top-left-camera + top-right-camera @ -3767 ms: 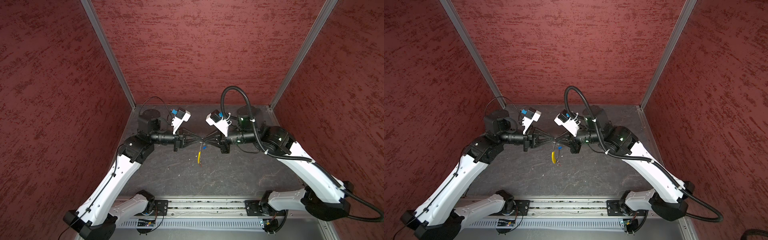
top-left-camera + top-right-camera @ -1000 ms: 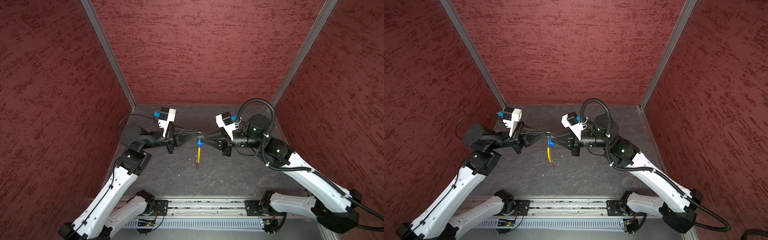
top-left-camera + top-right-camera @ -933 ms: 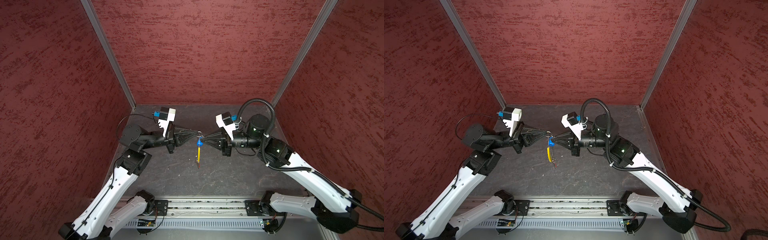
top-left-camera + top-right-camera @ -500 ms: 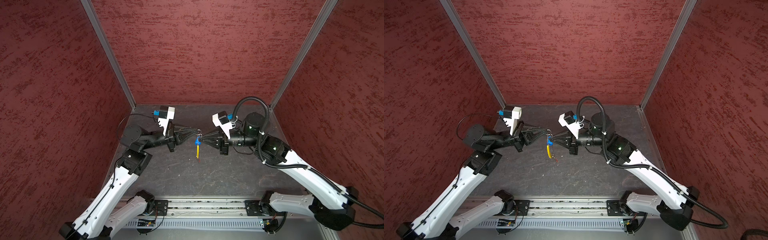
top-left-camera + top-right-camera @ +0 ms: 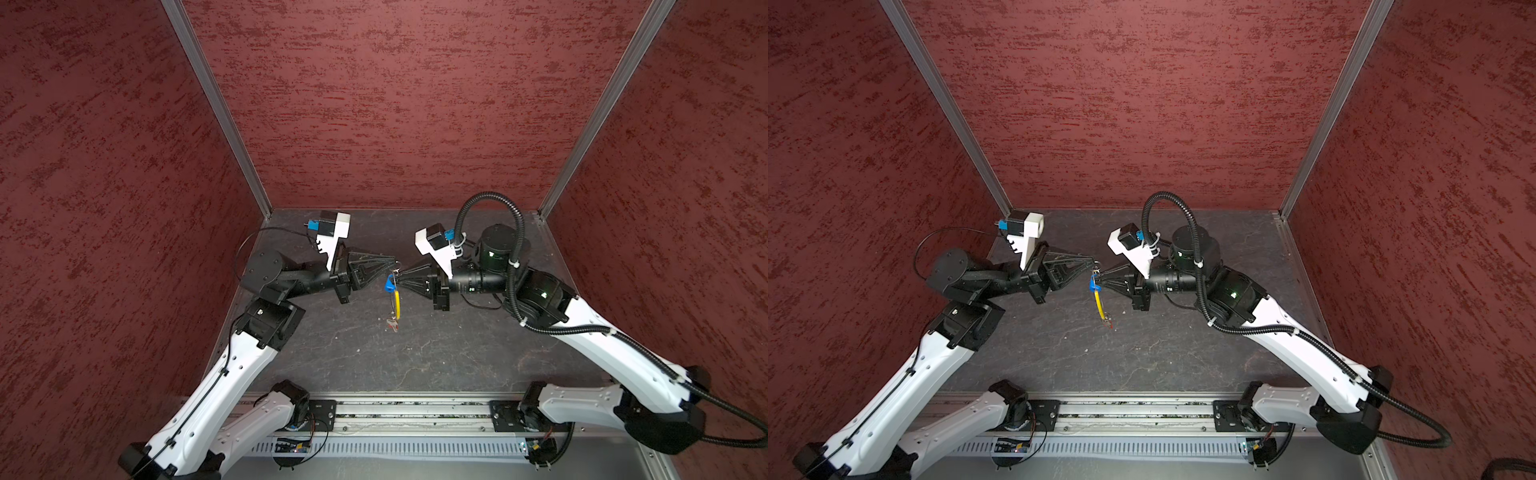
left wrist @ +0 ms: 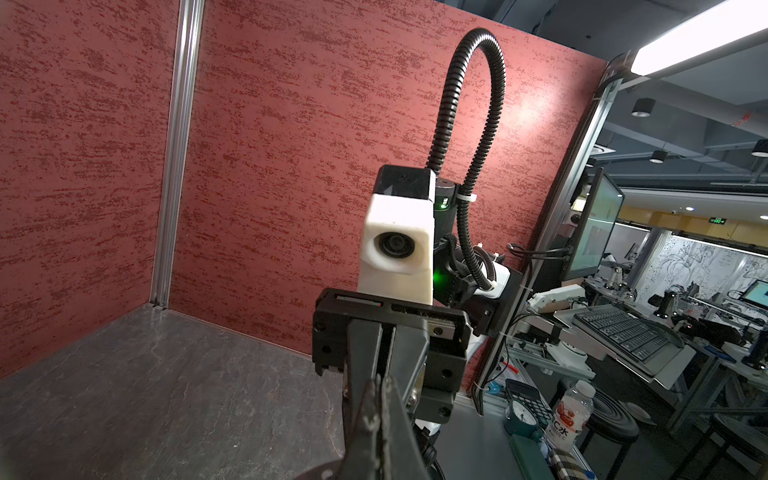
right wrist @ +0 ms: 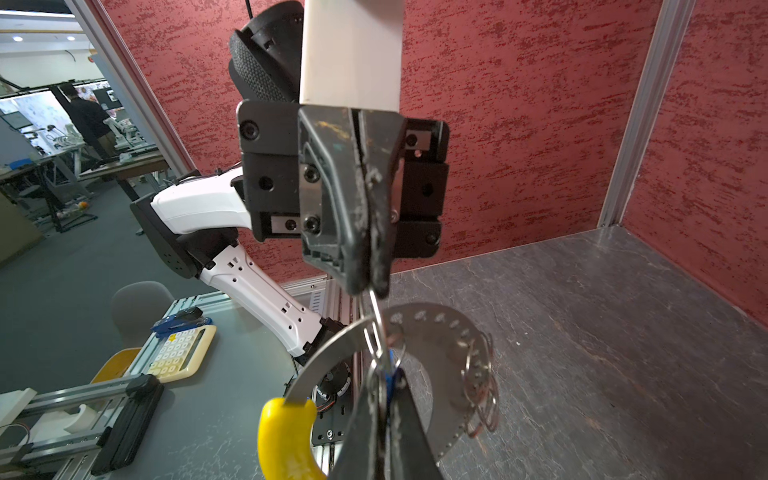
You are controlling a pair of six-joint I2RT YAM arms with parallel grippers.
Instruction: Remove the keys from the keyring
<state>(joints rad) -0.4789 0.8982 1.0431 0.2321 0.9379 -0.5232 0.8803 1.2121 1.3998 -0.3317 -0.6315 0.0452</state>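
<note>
Both grippers meet tip to tip above the middle of the table in both top views. The left gripper point(image 5: 395, 262) point(image 7: 368, 286) is shut on a small silver ring of the keyring point(image 7: 436, 332). From that ring the keyring hangs as a curved silvery band with a yellow sleeve point(image 5: 397, 305) point(image 7: 286, 436) and loose split rings point(image 7: 482, 395). The right gripper point(image 5: 400, 275) point(image 7: 386, 374) is shut on the blue key point(image 5: 389, 284) point(image 7: 390, 380). The red key point(image 5: 392, 324) point(image 5: 1108, 325) dangles at the bottom end, well above the table. In the left wrist view the left gripper point(image 6: 379, 380) shows only its shut tips.
Red walls with aluminium corner posts point(image 5: 216, 108) close in the dark slate table point(image 5: 415, 365) on three sides. A metal rail point(image 5: 395, 415) runs along the front edge. A black corrugated hose point(image 5: 486, 199) arches over the right wrist.
The right wrist has swung slightly towards the middle. Both grippers are now shut and the keyring still hangs between their tips.
</note>
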